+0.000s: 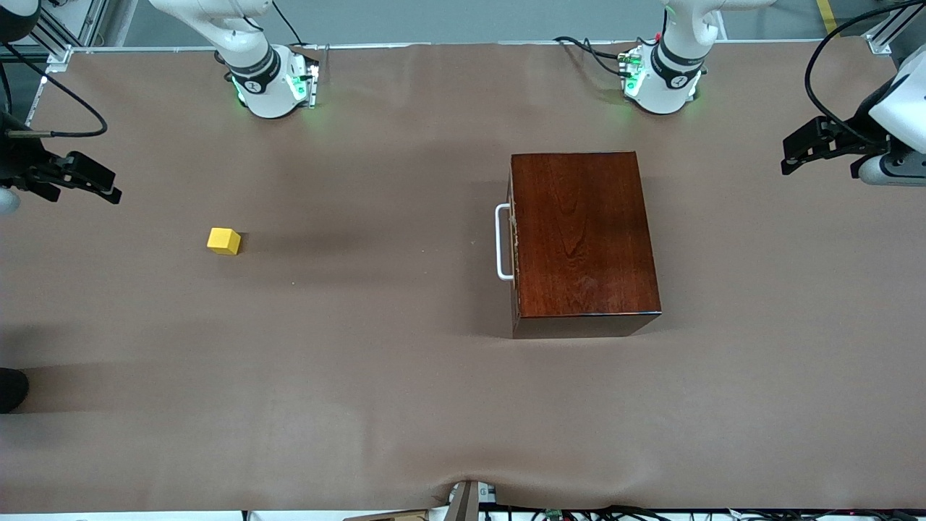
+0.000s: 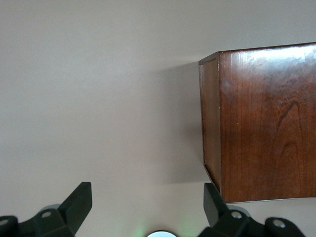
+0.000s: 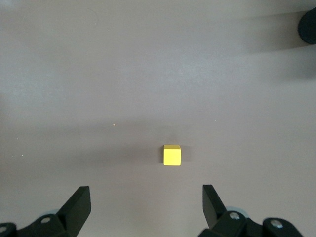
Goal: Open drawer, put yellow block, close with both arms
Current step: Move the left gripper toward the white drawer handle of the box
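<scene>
The glossy reddish-brown wooden box (image 1: 582, 235) stands toward the left arm's end of the table. The drawer is shut, and its white U-shaped handle (image 1: 503, 242) faces the right arm's end. The yellow block (image 1: 223, 241) lies alone on the brown mat toward the right arm's end. My right gripper (image 1: 108, 184) is open and empty, raised over the table's end, apart from the block. The right wrist view shows the block (image 3: 172, 155) ahead of that open gripper (image 3: 146, 197). My left gripper (image 1: 787, 155) is open and empty over the other end. Its wrist view shows the box (image 2: 266, 123) ahead of the open gripper (image 2: 147, 197).
The brown mat (image 1: 376, 362) covers the whole table. A dark rounded object (image 1: 11, 391) sits at the edge by the right arm's end. A small metal fitting (image 1: 466, 499) sits at the table edge nearest the front camera. Cables (image 1: 589, 47) lie by the left arm's base.
</scene>
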Motion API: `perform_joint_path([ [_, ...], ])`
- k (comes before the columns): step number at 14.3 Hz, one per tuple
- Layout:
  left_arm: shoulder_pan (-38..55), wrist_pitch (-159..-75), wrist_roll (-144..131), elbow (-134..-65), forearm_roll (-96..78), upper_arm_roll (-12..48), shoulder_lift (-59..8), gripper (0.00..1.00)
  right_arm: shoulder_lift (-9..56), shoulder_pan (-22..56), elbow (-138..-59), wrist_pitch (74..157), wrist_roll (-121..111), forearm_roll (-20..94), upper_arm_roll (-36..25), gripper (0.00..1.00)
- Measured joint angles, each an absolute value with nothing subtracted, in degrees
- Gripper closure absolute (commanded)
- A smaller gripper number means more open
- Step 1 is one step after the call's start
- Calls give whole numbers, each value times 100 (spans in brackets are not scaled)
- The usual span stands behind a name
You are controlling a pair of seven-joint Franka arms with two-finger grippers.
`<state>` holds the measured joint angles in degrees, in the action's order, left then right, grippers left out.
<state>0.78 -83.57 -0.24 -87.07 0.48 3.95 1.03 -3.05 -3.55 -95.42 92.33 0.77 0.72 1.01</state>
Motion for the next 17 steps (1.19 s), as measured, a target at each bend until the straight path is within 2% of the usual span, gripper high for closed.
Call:
perform_joint_path([
  [6, 77, -8421, -22, -8697, 49, 392, 70, 0, -305, -355, -9543, 9232, 77, 72, 101, 0],
  [10, 160, -8439, -123, -8408, 48, 428, -246, 0, -305, -355, -9542, 9231, 77, 72, 101, 0],
  [17, 926, -8438, -1799, -8320, -491, 575, -718, 0, -305, -355, -9542, 9230, 77, 72, 101, 0],
])
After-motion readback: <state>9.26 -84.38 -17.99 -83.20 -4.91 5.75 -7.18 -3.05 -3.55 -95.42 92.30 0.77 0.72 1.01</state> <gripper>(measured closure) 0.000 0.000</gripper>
